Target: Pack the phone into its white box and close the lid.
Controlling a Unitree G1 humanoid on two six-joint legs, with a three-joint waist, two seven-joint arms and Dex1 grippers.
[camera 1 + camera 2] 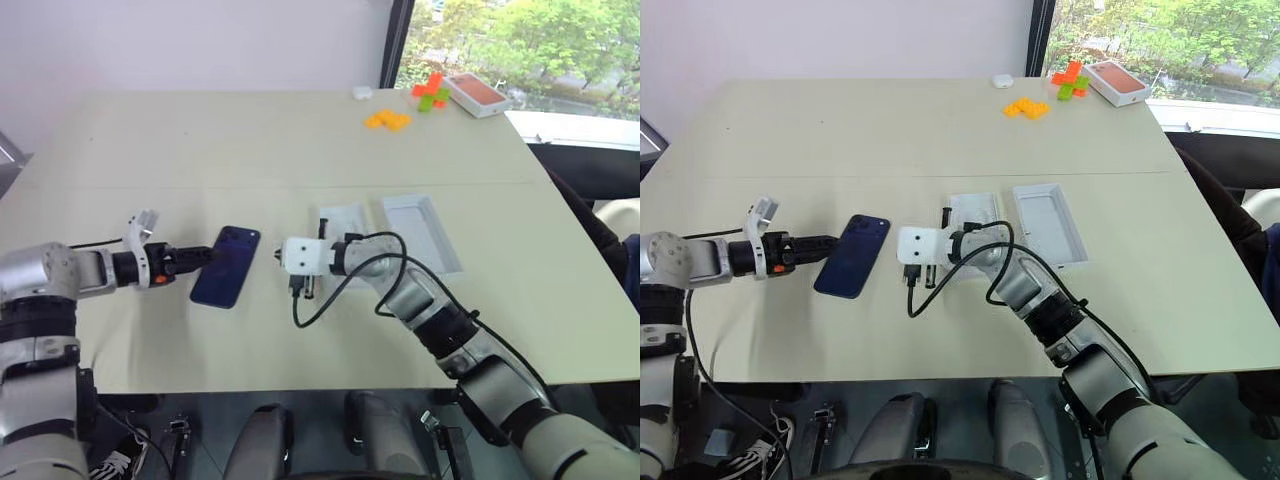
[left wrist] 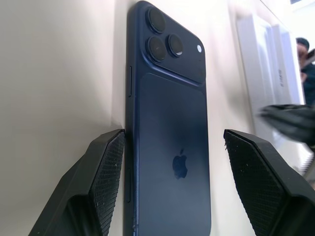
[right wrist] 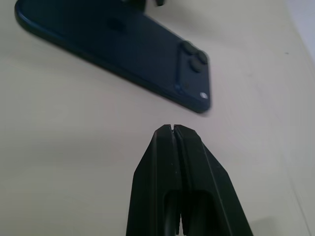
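You're at the pickup step: the phone [image 1: 226, 266] lies back-up on the table [image 1: 250, 150], left of the box [image 1: 421, 232], your left claw [image 1: 205, 257] spread astride it, right claw [image 3: 173, 130] pressed together alongside, so next close squarely on its long edges, then lift.
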